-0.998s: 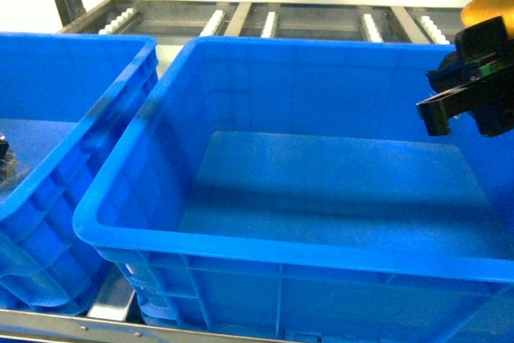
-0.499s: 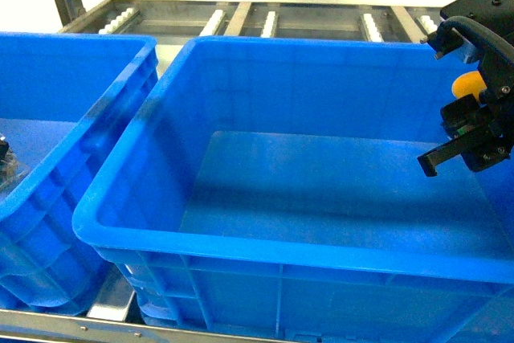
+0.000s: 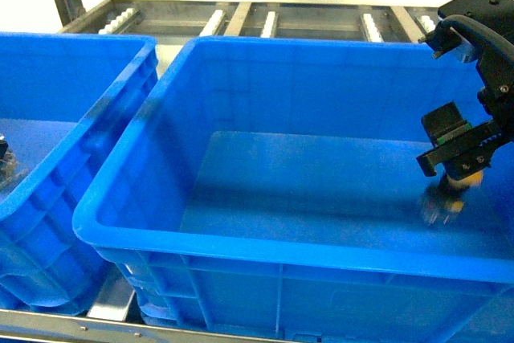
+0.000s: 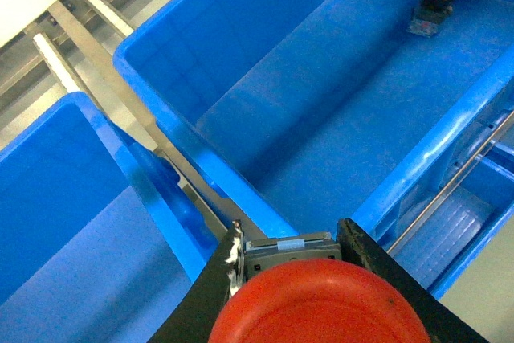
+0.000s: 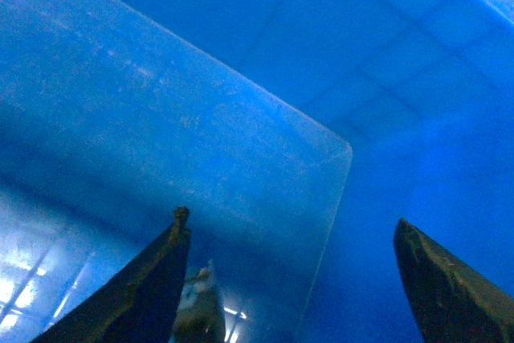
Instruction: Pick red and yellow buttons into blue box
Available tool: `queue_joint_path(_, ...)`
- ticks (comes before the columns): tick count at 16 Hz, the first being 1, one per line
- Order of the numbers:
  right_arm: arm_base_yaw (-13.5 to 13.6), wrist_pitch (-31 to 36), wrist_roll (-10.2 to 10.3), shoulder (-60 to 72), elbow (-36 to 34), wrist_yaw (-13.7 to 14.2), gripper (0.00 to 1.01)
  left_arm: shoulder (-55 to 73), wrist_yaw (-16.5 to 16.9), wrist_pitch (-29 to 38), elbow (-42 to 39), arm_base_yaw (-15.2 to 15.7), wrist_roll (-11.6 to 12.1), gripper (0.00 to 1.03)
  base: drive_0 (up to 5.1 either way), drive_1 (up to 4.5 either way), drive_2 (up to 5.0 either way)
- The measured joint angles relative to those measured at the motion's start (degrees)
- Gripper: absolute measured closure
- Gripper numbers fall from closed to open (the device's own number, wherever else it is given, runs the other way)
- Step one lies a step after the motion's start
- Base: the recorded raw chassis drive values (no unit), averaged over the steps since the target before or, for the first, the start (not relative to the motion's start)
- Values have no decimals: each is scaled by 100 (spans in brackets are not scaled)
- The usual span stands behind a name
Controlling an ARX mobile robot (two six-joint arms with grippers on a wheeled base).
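Right gripper (image 3: 458, 158) hangs over the right side of the blue box (image 3: 241, 242), jaws spread wide with nothing between them; the right wrist view shows the yellow button below the gap. Just below it, the yellow button (image 3: 444, 198) is a blur in the head view, apart from the fingers, low inside the box near the right wall. From the left wrist view the yellow button (image 4: 438, 2) shows its round cap above its block body at the far end of the box floor; whether it touches the floor I cannot tell.

Left gripper (image 4: 309, 279) sits above the box's near corner, its two black fingers closed around the red button (image 4: 321, 311), cap filling the bottom of that view. A second blue crate (image 3: 48, 158) stands just beside, on the left.
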Motion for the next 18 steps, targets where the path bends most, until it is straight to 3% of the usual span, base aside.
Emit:
queue_joint_path(1,0,2,0,0,0,0,21,0,0,0,0,0,0,74,0,0,0)
queue_joint_path(2,0,2,0,0,0,0,1,0,0,0,0,0,0,74,0,0,0)
queue_joint_path(5,-157,155,4,-601,-455,33,3,0,0,-2,0,0,0,74,0,0,0)
queue_joint_path(9,-968,61,9,-1856,-1137,-367,3,0,0,0,0,0,0,74,0,0,0)
queue_joint_path(16,-1440,-74,44,-2699,-1480,-680,3,0,0,0,0,0,0,74,0,0,0)
queue_joint_path(18,-1808,-317,46,-3397,-1801,-925,3,0,0,-2,0,0,0,74,0,0,0)
